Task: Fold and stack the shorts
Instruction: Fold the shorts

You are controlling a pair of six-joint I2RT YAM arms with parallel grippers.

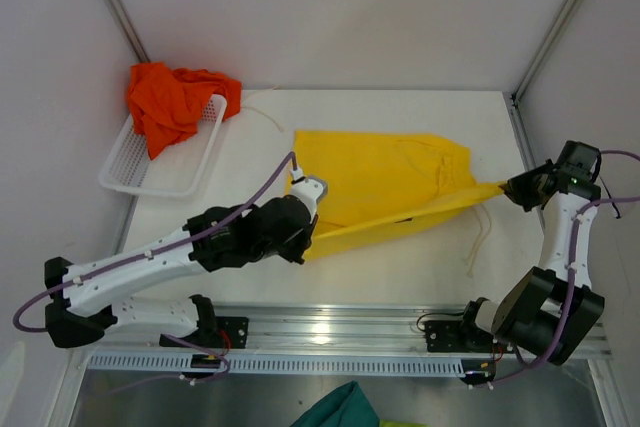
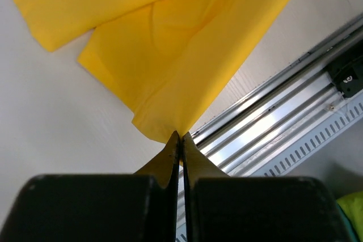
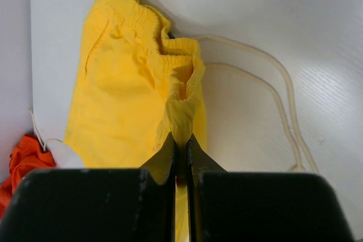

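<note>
The yellow shorts lie mid-table, their near edge lifted and stretched between both grippers. My left gripper is shut on a leg-hem corner; in the left wrist view the gripper pinches the yellow fabric at its tip. My right gripper is shut on the gathered waistband; the right wrist view shows the gripper with the elastic bunched between its fingers and the shorts spreading beyond. A white drawstring trails on the table. The orange-red shorts sit crumpled in the basket.
A white plastic basket stands at the back left corner. The metal rail runs along the near edge, with a teal-green cloth below it. Frame posts and white walls close in the sides.
</note>
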